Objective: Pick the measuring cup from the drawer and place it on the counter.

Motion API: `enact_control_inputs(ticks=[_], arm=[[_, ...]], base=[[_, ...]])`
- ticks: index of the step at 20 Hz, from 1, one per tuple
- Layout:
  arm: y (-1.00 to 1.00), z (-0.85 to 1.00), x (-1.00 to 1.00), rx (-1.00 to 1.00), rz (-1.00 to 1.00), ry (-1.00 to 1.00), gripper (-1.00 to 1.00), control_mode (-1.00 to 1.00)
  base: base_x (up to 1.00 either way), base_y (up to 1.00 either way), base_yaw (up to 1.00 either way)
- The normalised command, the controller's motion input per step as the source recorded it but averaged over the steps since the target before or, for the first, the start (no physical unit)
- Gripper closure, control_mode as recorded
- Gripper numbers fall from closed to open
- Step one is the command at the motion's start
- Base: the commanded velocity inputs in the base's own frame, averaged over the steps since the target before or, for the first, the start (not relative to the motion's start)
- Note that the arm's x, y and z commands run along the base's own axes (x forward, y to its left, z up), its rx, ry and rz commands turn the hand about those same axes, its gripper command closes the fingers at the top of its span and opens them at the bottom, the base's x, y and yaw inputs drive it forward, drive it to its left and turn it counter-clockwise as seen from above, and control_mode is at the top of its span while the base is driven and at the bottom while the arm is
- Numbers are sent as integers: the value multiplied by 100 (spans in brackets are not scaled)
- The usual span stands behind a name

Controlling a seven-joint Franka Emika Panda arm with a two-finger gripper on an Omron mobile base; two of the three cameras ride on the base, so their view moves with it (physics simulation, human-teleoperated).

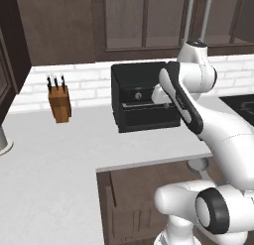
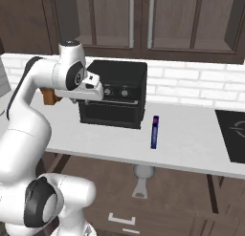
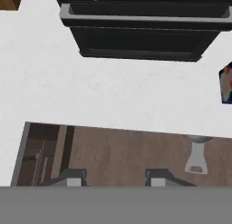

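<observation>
Dark brown wood of the open drawer [image 3: 113,150] lies nearest, under the pincer [image 3: 113,178], whose jaws are open and hold nothing; the measuring cup [image 3: 197,155] rests in the drawer, off to the right of the fingertips and apart from them; beyond, the pale counter [image 3: 90,91] carries a blue box [image 2: 154,132], then a black toaster oven [image 2: 114,92] and a knife block [image 1: 60,101] near the wall.

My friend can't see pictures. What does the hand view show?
Looking down, the measuring cup lies in the open brown drawer, off to one side of the robot's empty hand. Above the drawer is the pale counter, holding a black toaster oven and a blue box.
</observation>
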Motion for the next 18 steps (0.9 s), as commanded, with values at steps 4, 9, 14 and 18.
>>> enact_control_inputs(ticks=[4,9,14,18], arm=[[-24,0,-8,0,0,0,-100,-100],[-69,-12,-41,0,-4,0,-100,-100],[-19,-37,-43,0,0,1,-100,-100],[0,-74,-39,-2,0,0,-100,-100]], base=[[0,0,0],[0,0,0],[0,0,0],[0,0,0]])
